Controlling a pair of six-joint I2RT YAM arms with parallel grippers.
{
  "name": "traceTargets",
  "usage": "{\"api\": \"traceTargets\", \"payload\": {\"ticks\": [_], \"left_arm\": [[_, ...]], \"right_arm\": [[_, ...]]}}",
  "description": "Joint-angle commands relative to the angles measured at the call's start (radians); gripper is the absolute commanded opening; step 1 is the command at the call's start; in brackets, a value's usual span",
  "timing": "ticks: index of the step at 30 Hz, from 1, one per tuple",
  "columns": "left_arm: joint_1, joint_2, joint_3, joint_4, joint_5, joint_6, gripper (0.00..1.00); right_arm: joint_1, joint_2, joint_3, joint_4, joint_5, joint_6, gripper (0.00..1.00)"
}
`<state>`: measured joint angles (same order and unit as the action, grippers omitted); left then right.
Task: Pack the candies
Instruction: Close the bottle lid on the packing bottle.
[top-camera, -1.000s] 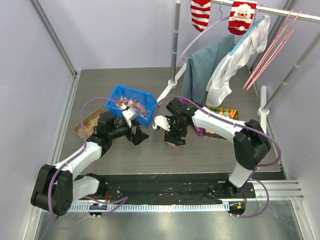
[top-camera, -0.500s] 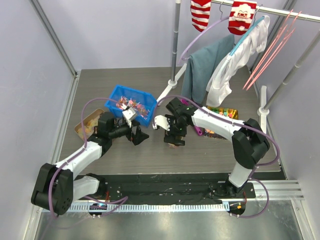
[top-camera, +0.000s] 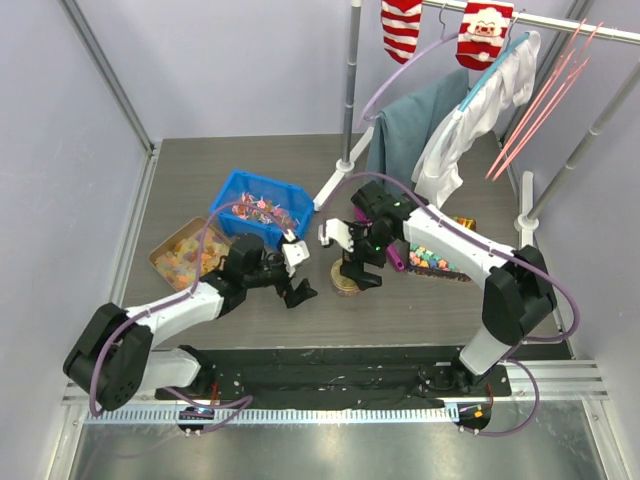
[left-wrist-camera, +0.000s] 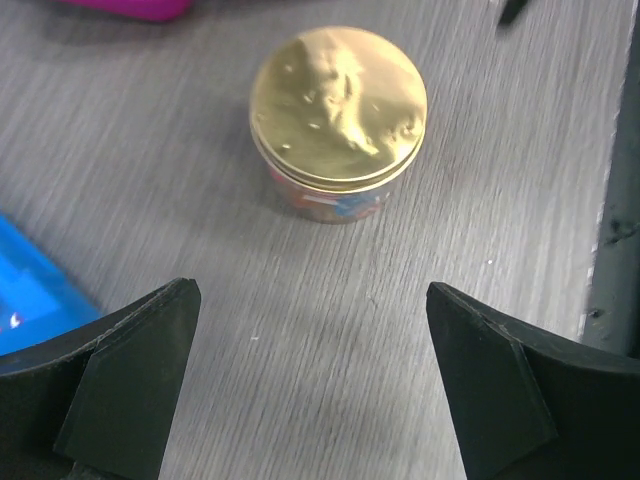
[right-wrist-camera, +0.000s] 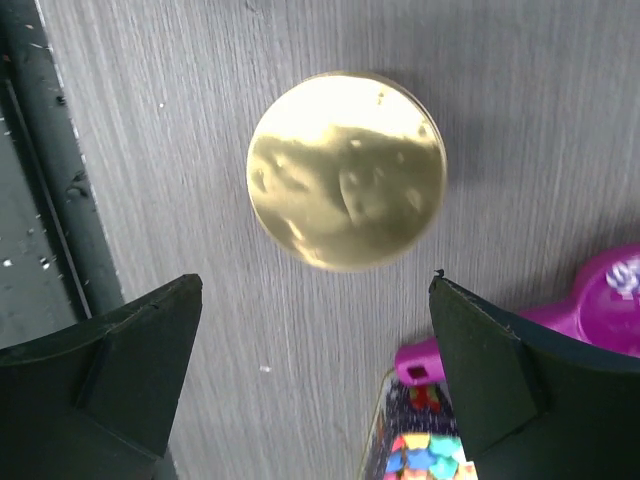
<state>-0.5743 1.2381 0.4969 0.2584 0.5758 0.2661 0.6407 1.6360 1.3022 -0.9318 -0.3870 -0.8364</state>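
Note:
The candies (top-camera: 262, 208), small red and pink wrapped sweets, lie in a blue bin (top-camera: 232, 196) at the back left. A round tin with a gold lid (top-camera: 347, 280) stands shut on the table; it also shows in the left wrist view (left-wrist-camera: 338, 105) and the right wrist view (right-wrist-camera: 347, 185). My left gripper (top-camera: 300, 292) is open and empty, low over the table just left of the tin (left-wrist-camera: 315, 400). My right gripper (top-camera: 362, 270) is open and empty, just above and right of the tin (right-wrist-camera: 315, 390).
A tray of orange-yellow gummies (top-camera: 180, 255) sits at the left. A tray of brightly coloured pieces and a purple scoop (top-camera: 392, 258) lie right of the tin; both show in the right wrist view, the tray (right-wrist-camera: 425, 450) and the scoop (right-wrist-camera: 600, 300). Clothes hang on a rack (top-camera: 470, 110) behind.
My left gripper has moved from beside the blue bin to the right and nearer, up to the tin. My right gripper has drawn back off the tin, which now shows its gold lid.

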Motion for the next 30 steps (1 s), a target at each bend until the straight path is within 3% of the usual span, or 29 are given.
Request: {"api": "traceTargets", "payload": {"ticks": [1, 10, 20, 26, 30], "left_arm": [[-0.061, 0.087, 0.038, 0.114, -0.117, 0.102, 1.00], [-0.153, 0.294, -0.001, 0.428, -0.185, 0.065, 1.00], [-0.168, 0.564, -0.093, 0.997, -0.218, -0.056, 1.00], [-0.168, 0.731, -0.109, 1.289, -0.120, -0.091, 1.00], [-0.180, 0.745, -0.109, 1.289, -0.034, -0.056, 1.00]], "right_arm": [[-0.067, -0.080, 0.074, -0.097, -0.099, -0.040, 1.00], [-0.108, -0.142, 0.060, -0.084, -0.145, -0.041, 1.00], [-0.133, -0.194, -0.035, 0.000, -0.154, -0.041, 1.00], [-0.209, -0.208, -0.129, 0.157, -0.187, 0.029, 1.00], [-0.217, -0.165, -0.146, 0.169, -0.243, 0.037, 1.00]]}}
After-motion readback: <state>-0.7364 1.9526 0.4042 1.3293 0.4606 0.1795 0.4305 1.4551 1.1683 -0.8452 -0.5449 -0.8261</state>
